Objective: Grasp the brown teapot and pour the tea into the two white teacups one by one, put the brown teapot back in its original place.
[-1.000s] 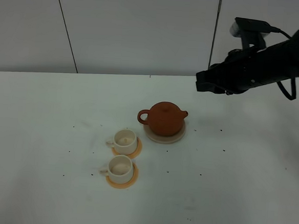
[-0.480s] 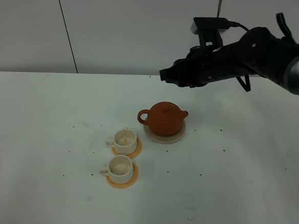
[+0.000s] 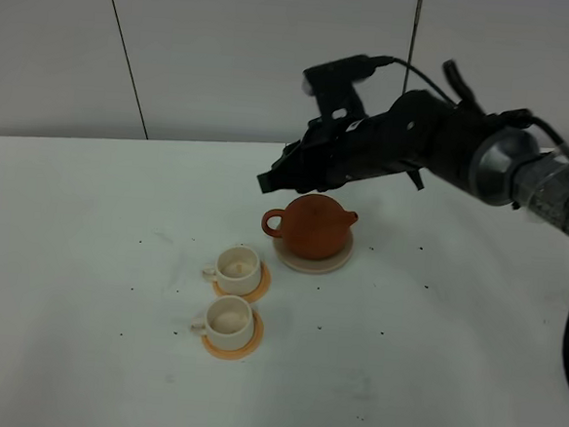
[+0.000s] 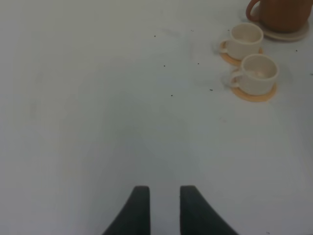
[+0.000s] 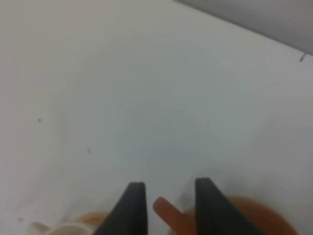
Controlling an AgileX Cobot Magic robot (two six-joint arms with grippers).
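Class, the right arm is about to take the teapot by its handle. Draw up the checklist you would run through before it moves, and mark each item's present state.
1. Right gripper jaws apart: ok.
2. Handle of the brown teapot shows in the gap between the jaws in the wrist view: ok.
3. Gripper down at handle level: not ok; it hangs above the handle, touching nothing.
4. Teapot upright on the trivet, lid on: ok.
5. Far teacup and near teacup upright on their orange coasters: ok.
6. Left gripper away from the crockery: ok, over bare table.
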